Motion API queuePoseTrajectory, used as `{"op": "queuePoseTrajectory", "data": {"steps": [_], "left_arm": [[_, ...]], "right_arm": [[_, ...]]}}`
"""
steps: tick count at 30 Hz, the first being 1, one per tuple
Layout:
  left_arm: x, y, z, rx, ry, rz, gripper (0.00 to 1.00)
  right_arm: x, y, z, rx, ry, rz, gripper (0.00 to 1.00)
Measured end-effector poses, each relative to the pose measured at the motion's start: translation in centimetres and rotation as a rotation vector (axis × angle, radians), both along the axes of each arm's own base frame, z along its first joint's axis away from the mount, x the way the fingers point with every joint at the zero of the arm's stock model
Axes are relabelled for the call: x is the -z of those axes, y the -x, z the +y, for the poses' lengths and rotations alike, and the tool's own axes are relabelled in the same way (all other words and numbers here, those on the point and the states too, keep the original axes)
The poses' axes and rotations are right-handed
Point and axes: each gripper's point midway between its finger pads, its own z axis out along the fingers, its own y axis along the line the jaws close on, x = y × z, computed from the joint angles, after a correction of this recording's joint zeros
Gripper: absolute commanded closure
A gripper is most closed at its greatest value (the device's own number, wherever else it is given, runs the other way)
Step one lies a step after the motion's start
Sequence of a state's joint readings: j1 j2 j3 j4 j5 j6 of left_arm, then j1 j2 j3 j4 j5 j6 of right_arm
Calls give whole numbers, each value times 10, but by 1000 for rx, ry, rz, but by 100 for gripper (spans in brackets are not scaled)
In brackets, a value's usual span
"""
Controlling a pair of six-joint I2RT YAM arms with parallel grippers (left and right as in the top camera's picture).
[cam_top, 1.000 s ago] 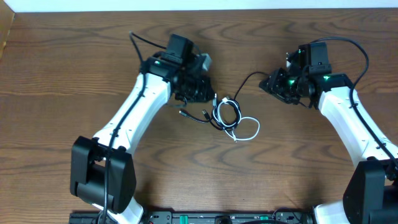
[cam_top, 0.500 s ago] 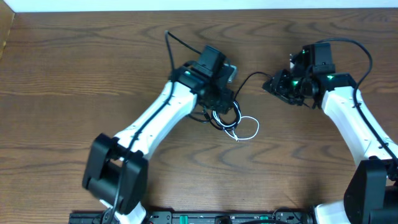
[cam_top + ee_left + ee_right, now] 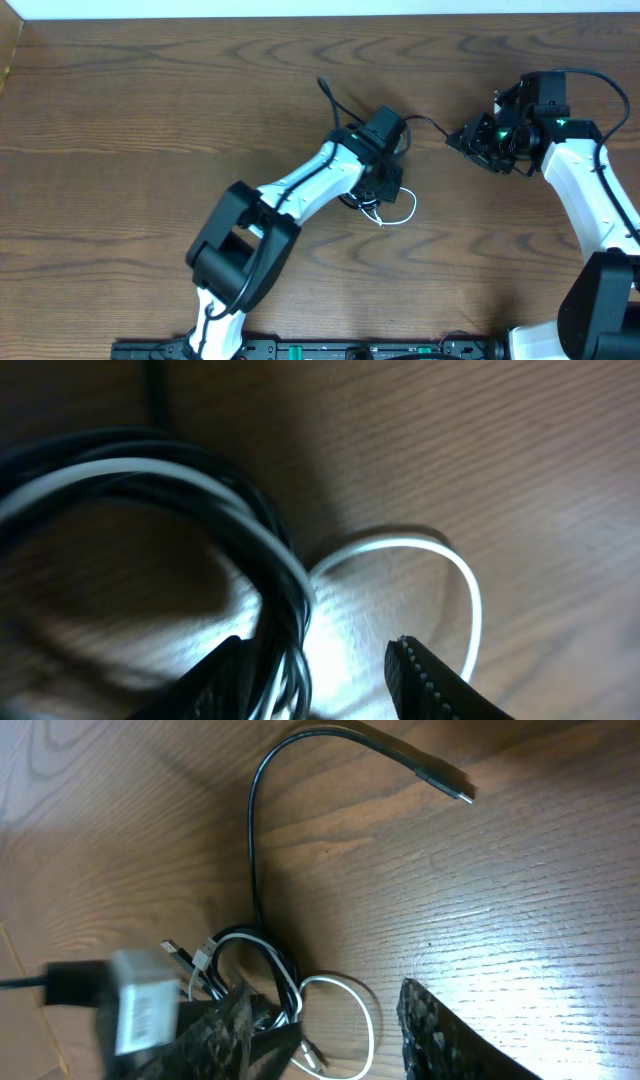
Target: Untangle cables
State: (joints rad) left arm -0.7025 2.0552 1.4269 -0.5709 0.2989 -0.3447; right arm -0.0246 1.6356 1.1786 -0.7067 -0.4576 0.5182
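— Left fingers point(image 3: 428, 682)?
— Spread, not pinching. They straddle the tangle point(image 3: 265, 970): black cable point(image 3: 252, 840) coiled w/ white cable point(image 3: 471, 605), mid worktop point(image 3: 150, 120).
— Right fingers point(image 3: 440, 1030)?
— Spread, empty, right of tangle.

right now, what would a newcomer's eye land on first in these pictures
First, the white left arm stretched diagonally to the middle of the wooden table, its left gripper open low over the knot where the black cable and white cable coil together. Next, the black cable's free plug end, lying alone on the wood ahead of the open right gripper.
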Motion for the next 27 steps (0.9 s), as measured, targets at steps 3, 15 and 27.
{"op": "queuePoseTrajectory", "data": {"steps": [3, 15, 27], "left_arm": [[14, -1, 0, -21, -23, 6, 57], [16, -20, 6, -92, -66, -72, 93], [-92, -32, -8, -4, 370, -30, 92]], "right_arm": [[0, 0, 0, -4, 0, -1, 55], [1, 3, 0, -24, 8, 3, 57], [-31, -4, 39, -292, -164, -208, 53]]}}
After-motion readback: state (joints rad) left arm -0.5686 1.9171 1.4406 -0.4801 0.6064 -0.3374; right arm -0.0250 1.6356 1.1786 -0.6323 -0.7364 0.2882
